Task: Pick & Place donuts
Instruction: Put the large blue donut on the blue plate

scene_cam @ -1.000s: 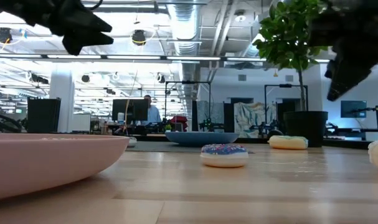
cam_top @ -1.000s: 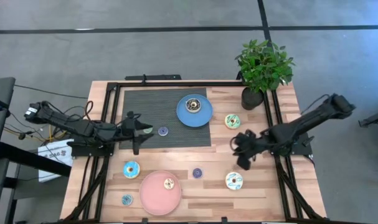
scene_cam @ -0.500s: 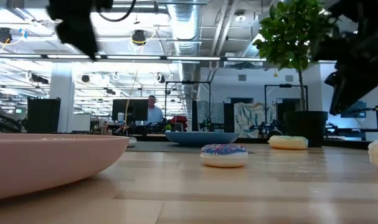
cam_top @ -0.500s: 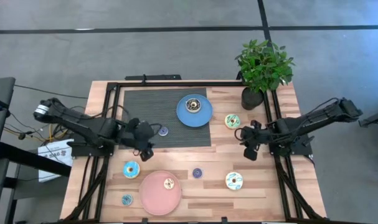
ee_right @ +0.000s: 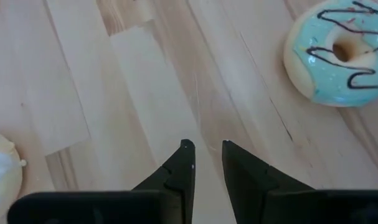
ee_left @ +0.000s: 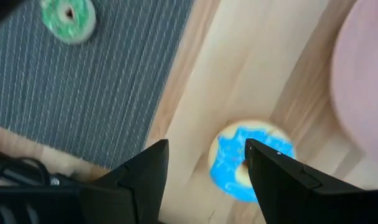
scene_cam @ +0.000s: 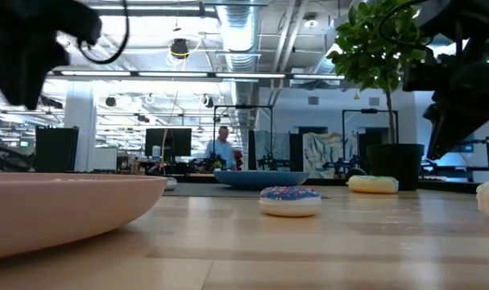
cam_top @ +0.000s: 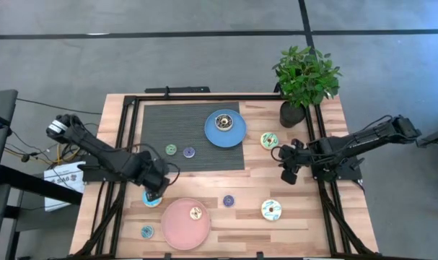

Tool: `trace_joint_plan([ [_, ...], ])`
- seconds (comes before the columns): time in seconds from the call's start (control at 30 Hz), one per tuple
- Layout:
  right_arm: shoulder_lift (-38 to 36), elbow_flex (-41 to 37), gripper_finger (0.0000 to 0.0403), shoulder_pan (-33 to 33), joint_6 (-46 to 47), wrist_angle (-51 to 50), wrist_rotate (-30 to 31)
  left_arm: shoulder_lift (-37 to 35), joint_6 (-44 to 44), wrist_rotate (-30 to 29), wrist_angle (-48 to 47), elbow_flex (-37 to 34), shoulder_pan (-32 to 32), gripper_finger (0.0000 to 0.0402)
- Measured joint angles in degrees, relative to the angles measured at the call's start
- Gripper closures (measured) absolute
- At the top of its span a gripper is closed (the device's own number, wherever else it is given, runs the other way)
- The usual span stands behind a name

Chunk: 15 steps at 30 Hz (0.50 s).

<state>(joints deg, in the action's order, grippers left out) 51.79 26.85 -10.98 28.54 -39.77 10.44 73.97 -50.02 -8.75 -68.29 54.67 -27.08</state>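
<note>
Worktop [cam_top: 291,224] scene: left gripper [cam_top: 154,193] spread over cyan donut [ee_left: 251,160], needs centering before closing, then move to pink plate [cam_top: 177,230]; right gripper [cam_top: 287,171] near-closed, empty, waiting.

high: straight down, whole table [cam_top: 291,224]; low: table-level, facing room; wrists: close, downward

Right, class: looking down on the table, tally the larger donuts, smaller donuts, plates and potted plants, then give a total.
Larger donuts: 4 (dark brown, cyan, two cream)
Smaller donuts: 5 (green, purple, blue, tan, cyan)
Plates: 2 (blue, pink)
Potted plant: 1
Total: 12
</note>
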Motion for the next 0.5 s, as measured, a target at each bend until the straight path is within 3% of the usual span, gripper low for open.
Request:
trace_joint_plan([
  [0.27, 0.0, 0.0, 0.0333, 0.0, 1.4, 0.0, 0.0, -0.1, -2.6, 1.9, 1.3, -5.2, -3.3, 0.0195],
  [0.5, 0.0, 0.0, 0.0333, 0.0, 3.7, 0.1, 0.1, -0.1, -1.3, 4.4, 11.8, -10.7, -4.1, 0.0195],
])
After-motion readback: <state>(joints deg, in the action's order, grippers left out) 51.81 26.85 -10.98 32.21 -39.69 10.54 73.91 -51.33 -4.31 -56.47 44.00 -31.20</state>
